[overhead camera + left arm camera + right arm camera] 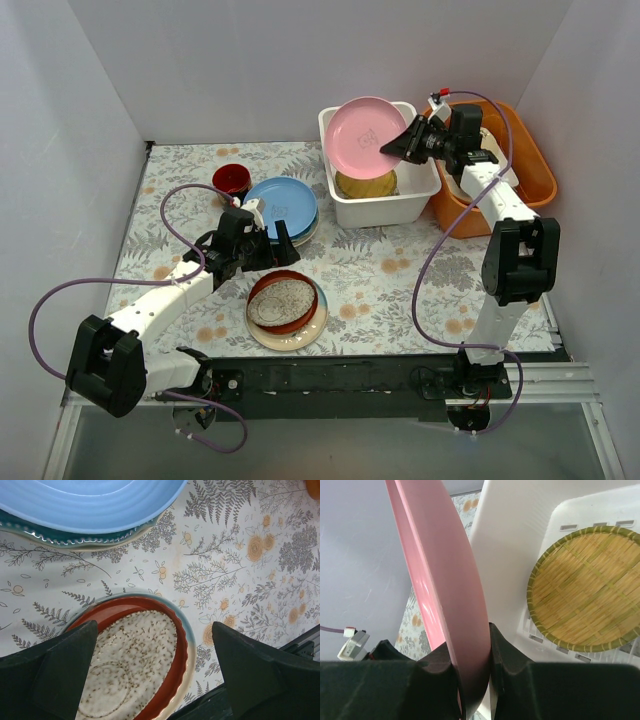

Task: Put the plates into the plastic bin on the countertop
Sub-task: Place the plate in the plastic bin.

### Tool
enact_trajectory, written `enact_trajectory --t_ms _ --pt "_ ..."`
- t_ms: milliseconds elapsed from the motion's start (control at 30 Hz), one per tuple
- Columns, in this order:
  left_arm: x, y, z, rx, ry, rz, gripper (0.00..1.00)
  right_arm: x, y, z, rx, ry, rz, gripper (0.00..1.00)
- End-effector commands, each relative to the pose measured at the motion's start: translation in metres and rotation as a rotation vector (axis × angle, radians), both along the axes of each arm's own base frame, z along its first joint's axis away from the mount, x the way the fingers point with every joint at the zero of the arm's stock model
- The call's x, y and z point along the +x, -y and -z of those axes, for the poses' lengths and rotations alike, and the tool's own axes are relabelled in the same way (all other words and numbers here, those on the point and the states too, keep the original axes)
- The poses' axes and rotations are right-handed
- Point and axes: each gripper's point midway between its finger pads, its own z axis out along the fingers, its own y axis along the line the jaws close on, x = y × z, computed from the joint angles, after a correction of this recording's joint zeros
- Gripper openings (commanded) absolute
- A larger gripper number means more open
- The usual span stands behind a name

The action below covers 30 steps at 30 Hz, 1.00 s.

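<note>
**benchwatcher:** what's the right arm got atm?

**remote_op:** On my feed the right gripper (470,672) is pinched onto the round pink plate (362,135), one finger clamped on each side of its rim. The plate is tipped up at a slant, over the back-left part of the white rectangular plastic bin (385,212). A round yellow woven plate with a greenish rim (587,585) lies flat on the bin's slotted floor.

**benchwatcher:** and the left one?

**remote_op:** The left gripper (154,626) is spread wide with nothing in it. It hangs over the leaf-and-orange-flower patterned countertop (390,270), between two stacks. Nearer the arm bases I see a red-brown round plate (145,603) with a speckled cream oval dish (130,665) in it, sitting on a cream-and-blue plate (300,338). Further back a light blue round plate (282,203) sits on a teal plate (75,537). I can't tell if anything's under the teal one. A small dark-red cup (231,181) stands just beside that stack, on its far left. An orange plastic tub (535,172) sits just beside the bin on its right.
</note>
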Motion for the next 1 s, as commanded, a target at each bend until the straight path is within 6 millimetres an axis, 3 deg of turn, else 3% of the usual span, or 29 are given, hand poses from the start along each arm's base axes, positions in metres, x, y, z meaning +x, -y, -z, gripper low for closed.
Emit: enact_trajectory --t_ms 0,67,400,667,967 --pt "-0.002 0.000 0.002 -0.005 0.001 0.012 0.98 0.022 0.015 -0.023 -0.056 0.071 0.105 0.01" --pt "-0.002 0.000 0.002 -0.006 0.001 0.014 0.98 0.026 0.016 -0.024 -0.069 0.070 0.122 0.01" --pt "-0.003 0.003 0.005 -0.015 -0.009 0.026 0.98 0.056 0.021 0.013 -0.137 -0.022 0.156 0.01" --pt "-0.005 0.006 0.008 -0.024 -0.017 0.039 0.98 0.062 0.020 0.047 -0.163 -0.082 0.146 0.01" --pt "-0.004 0.005 0.009 -0.022 -0.019 0.037 0.98 0.065 0.014 0.062 -0.197 -0.109 0.130 0.01"
